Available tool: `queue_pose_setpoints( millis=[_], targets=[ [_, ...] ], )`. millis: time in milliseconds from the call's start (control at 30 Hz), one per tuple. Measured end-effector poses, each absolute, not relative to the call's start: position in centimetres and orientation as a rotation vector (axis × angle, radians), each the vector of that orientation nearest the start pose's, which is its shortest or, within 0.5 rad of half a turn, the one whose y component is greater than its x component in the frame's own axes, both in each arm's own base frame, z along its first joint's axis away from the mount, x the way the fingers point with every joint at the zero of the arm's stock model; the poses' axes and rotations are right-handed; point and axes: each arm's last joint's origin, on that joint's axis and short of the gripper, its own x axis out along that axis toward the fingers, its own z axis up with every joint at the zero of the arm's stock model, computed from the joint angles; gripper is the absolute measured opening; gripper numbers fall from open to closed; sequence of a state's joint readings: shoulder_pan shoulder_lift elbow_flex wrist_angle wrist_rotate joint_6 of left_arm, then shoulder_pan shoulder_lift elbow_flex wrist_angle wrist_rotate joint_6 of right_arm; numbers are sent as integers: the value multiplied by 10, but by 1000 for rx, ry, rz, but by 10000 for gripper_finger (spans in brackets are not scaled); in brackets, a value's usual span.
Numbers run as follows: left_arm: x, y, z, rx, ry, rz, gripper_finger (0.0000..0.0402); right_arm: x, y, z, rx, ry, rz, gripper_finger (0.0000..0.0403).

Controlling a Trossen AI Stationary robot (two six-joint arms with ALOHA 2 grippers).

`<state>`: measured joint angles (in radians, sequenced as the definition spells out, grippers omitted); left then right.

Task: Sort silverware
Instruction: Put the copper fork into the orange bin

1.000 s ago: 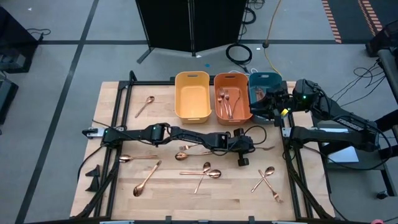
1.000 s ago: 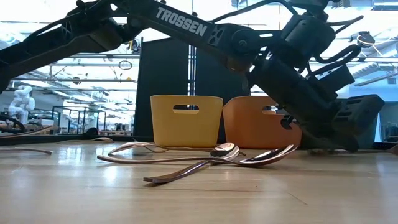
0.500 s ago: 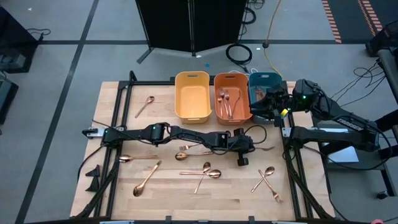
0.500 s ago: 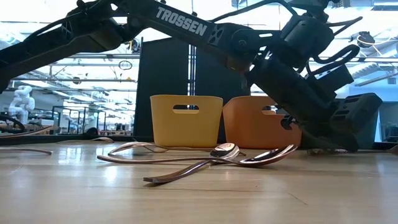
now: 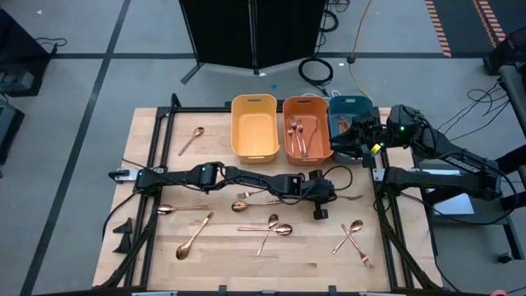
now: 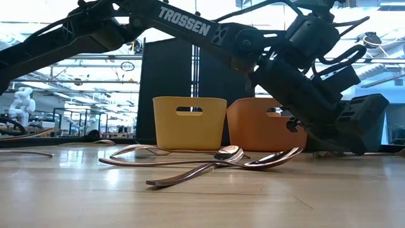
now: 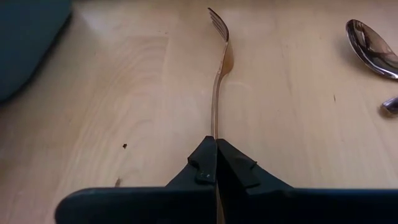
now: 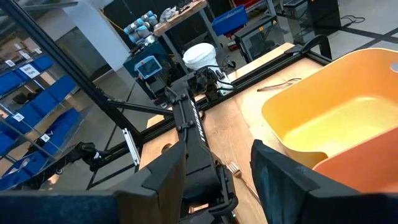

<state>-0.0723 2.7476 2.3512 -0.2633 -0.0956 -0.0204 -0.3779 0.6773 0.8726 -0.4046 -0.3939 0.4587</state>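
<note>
Left claw [image 7: 216,163] pressed together on the handle of a copper fork [image 7: 219,74], which is turned up on its edge, tines pointing away from the claw. We judge the fork light, stiff and slippery; its thin handle is the place to grip, as here. Other silverware [image 5: 267,227] lies scattered nearby; forks already sit in the orange bin [image 5: 306,125]. Right claw [image 8: 214,168] hovers above the teal bin [image 5: 345,105], fingers apart, holding nothing
</note>
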Motion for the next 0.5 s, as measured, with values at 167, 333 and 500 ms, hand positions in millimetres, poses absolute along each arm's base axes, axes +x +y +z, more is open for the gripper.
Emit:
queue_pose_setpoints(
  millis=[167, 333, 500],
  targets=[
    [586, -40, 104, 34, 683, 18, 17, 130, -40, 356, 536, 194, -32, 169],
    [586, -42, 98, 36, 695, 15, 46, 130, -40, 356, 536, 193, -35, 169],
    [586, -43, 98, 42, 699, 24, 55, 130, -40, 356, 547, 193, -35, 169]
  ],
)
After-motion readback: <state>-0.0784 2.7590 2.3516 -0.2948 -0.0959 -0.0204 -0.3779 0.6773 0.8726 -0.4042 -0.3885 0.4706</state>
